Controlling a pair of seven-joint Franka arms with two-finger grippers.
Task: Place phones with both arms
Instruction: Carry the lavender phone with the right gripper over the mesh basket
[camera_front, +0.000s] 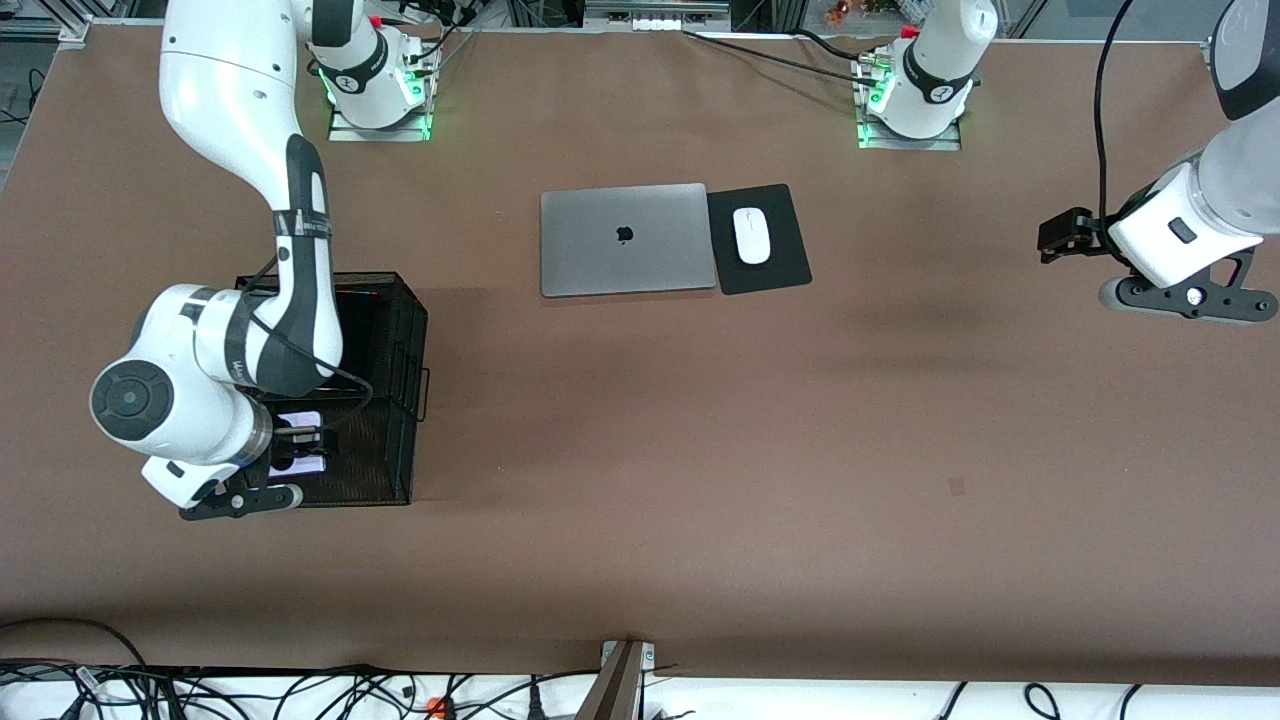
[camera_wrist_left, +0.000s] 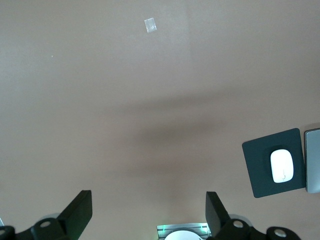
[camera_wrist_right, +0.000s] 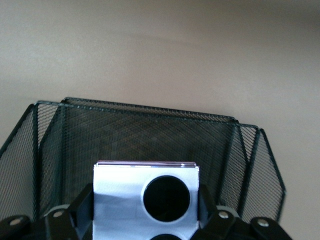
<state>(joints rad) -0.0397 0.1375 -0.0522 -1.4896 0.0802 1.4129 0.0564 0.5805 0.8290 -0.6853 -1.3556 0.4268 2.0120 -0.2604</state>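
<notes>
A: From the front view, what was the right gripper (camera_front: 300, 447) doing?

B: It hung over the black mesh basket (camera_front: 400, 330) at about nine o'clock of the table (camera_front: 640, 450), its jaws pinching the lavender-white phone (camera_front: 300, 420). The left gripper (camera_front: 1062, 233) waited at about three o'clock, over bare table at the left arm's end, jaws spread wide and holding nothing.

A: Any writing?

B: Only the dark apple logo on the silver laptop (camera_front: 625, 240), near the twelve o'clock edge. Beside it sat a white mouse (camera_front: 752, 236) on a black pad (camera_front: 758, 239). No text I could read.

A: And the left wrist view?

B: Brown table, the mouse (camera_wrist_left: 281, 166) on its pad (camera_wrist_left: 260, 165), a corner of the laptop (camera_wrist_left: 313, 160), and a small pale tag (camera_wrist_left: 150, 25) too small to read. The two fingers (camera_wrist_left: 80, 212) stood well apart.

A: The right wrist view?

B: The phone (camera_wrist_right: 125, 200) filled the gap between the jaws, one black circle whole and a second partly showing. The basket's mesh wall (camera_wrist_right: 145, 135) stood just past it.

A: What could have gone wrong?

B: I'd judge the phone could catch the basket's rim or a divider on the way down and tilt out of the pinch. Letting go too high could drop it hard onto the mesh. I saw no other phone anywhere.
</notes>
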